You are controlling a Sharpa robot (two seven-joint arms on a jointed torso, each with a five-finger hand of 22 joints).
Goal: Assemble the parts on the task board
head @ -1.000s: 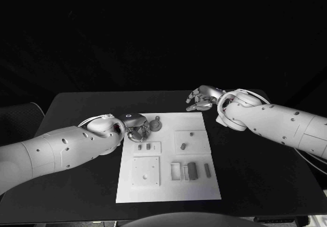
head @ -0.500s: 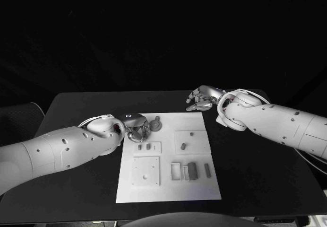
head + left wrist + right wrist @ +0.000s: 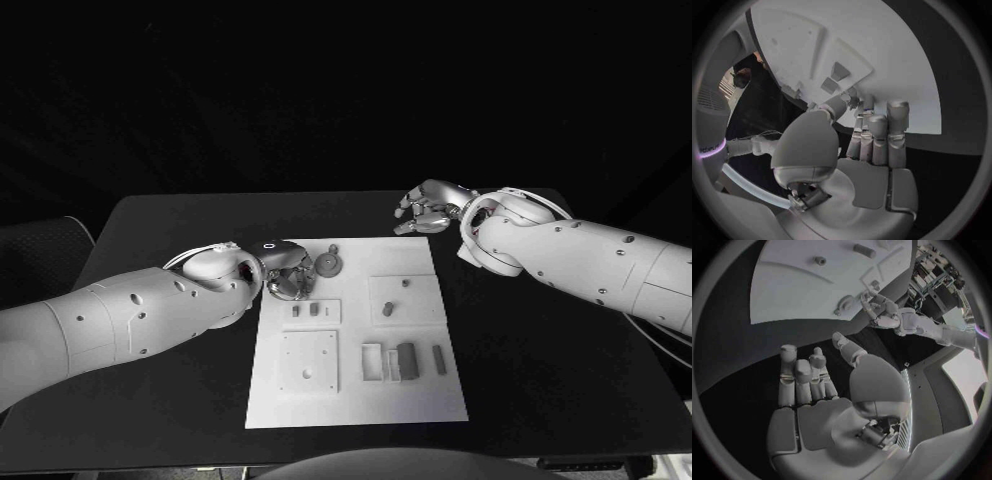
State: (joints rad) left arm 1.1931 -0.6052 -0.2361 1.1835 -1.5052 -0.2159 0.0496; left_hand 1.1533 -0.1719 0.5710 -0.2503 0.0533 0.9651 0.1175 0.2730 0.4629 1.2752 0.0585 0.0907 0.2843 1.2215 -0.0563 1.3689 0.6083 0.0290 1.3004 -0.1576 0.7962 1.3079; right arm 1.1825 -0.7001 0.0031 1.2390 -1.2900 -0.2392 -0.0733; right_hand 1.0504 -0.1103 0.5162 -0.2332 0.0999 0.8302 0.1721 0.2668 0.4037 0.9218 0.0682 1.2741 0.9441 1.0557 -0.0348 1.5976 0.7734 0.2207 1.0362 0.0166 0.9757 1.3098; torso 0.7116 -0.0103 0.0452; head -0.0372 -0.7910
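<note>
My left hand [image 3: 289,270] rests at the task board's [image 3: 361,400] far left corner, fingers curled; whether it grips anything I cannot tell. My right hand [image 3: 428,207] hovers loosely spread, empty, over the desk [image 3: 173,215] beyond the board.

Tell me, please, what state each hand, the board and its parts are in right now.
left hand: at the board's far left corner, fingers curled, hold unclear.
right hand: above the table beyond the board's far edge, empty.
task board: flat on the table.
round part: lying on the board beside the left hand.
</note>
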